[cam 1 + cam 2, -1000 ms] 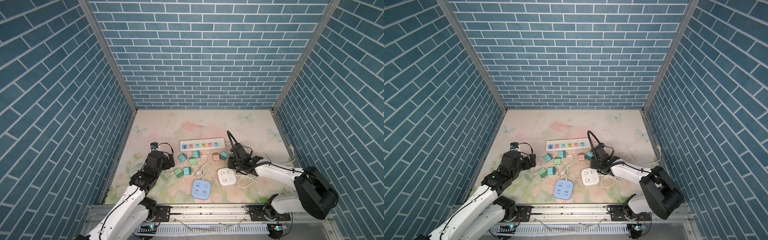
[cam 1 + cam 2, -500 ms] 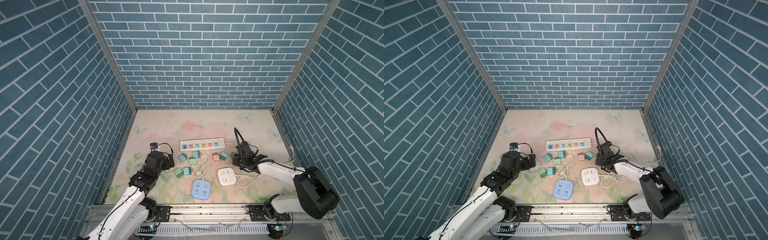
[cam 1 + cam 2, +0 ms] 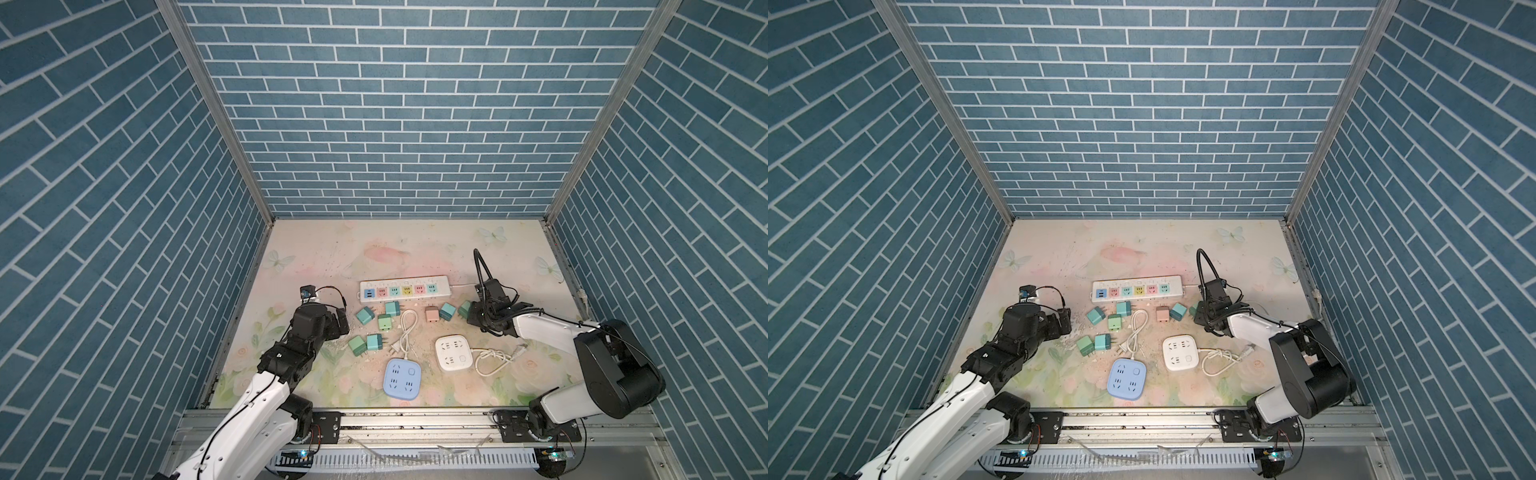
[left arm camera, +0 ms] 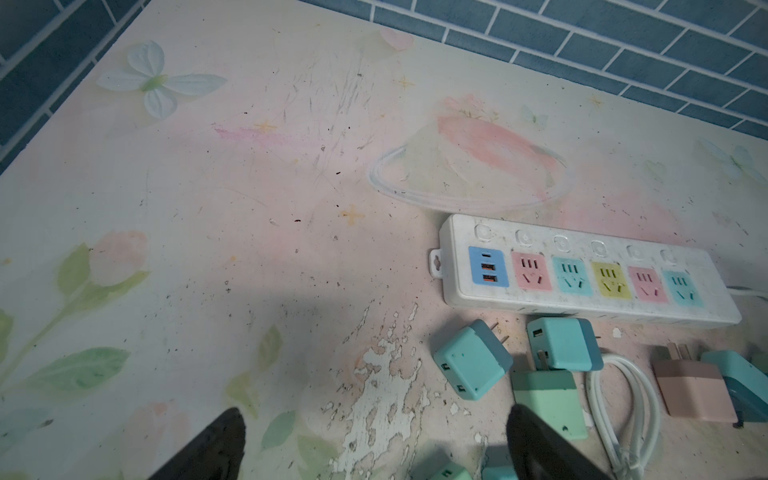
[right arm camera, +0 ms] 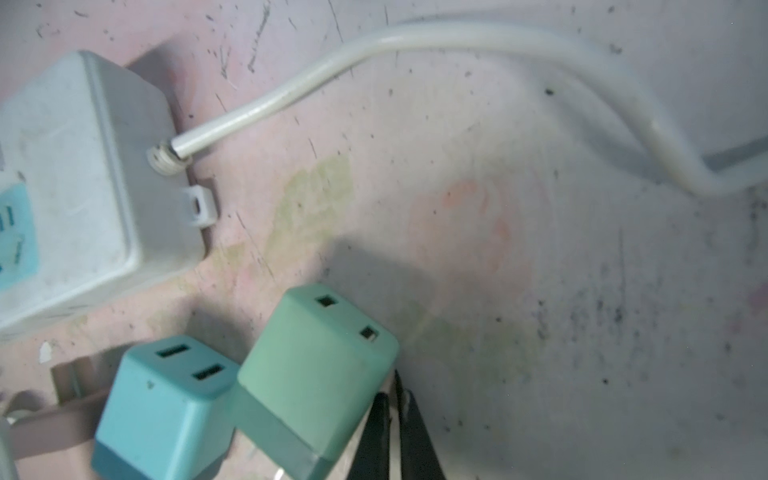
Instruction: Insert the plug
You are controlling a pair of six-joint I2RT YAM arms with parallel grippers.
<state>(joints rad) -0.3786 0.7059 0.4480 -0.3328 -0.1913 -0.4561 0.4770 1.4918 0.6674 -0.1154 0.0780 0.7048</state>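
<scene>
Teal-blue brick-pattern walls point(image 3: 407, 124), joined by grey metal corner posts point(image 3: 218, 112), enclose three sides of an evenly lit tabletop point(image 3: 415, 245) printed with pale flowers, leaves and butterflies, scuffed and flaking in places.

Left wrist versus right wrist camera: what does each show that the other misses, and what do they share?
Left wrist only: the power strip with its whole row of coloured sockets, the looped white cable, and the left gripper, open and empty.
Right wrist only: the right gripper, shut, close beside the green plug but not holding it.
Both: the strip's end socket, the cord leaving that end, the pink plug and the teal plug next to it.
</scene>
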